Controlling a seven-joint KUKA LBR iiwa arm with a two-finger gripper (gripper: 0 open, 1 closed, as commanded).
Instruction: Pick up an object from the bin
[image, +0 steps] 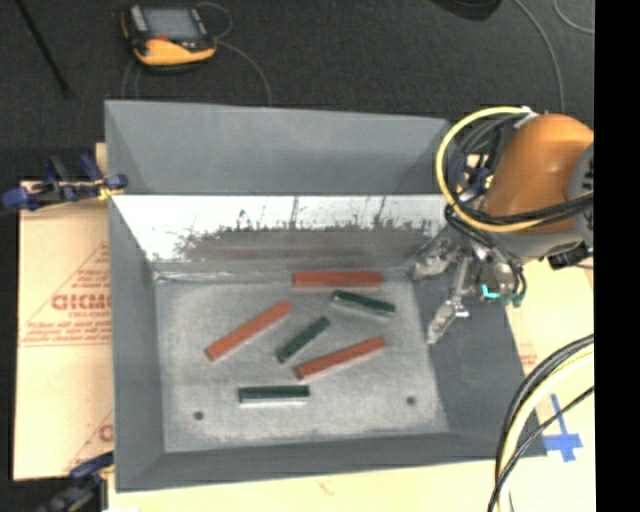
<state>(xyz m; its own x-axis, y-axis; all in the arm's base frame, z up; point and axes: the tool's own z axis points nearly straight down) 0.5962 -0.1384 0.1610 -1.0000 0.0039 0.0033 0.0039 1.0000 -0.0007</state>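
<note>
Looking down from beside the cell, the grey metal bin (280, 160) is the largest item, with sloped walls and a flat, speckled floor. The arm (540, 165) enters from the right, its wrist under an orange cover, and it hangs above the bin's right rim. The gripper (445, 318) sits below the wrist, over the right sloped wall and just beyond the right end of the floor. Whether it is apart or together cannot be told from this position, and nothing is seen in its grasp. Six loose bars lie flat on the floor, none stacked. Three are long and red. The rear red bar (338, 279) lies level along the back edge. The left red bar (248, 332) lies diagonally. The right red bar (340, 357) lies diagonally, right of centre. Three are shorter and dark green. The upper green bar (363, 302) lies just in front of the rear red bar and is the bar nearest to the gripper, though apart from it. The middle green bar (302, 339) lies between the two diagonal red bars. The front green bar (273, 395) lies level, alone near the front.
</note>
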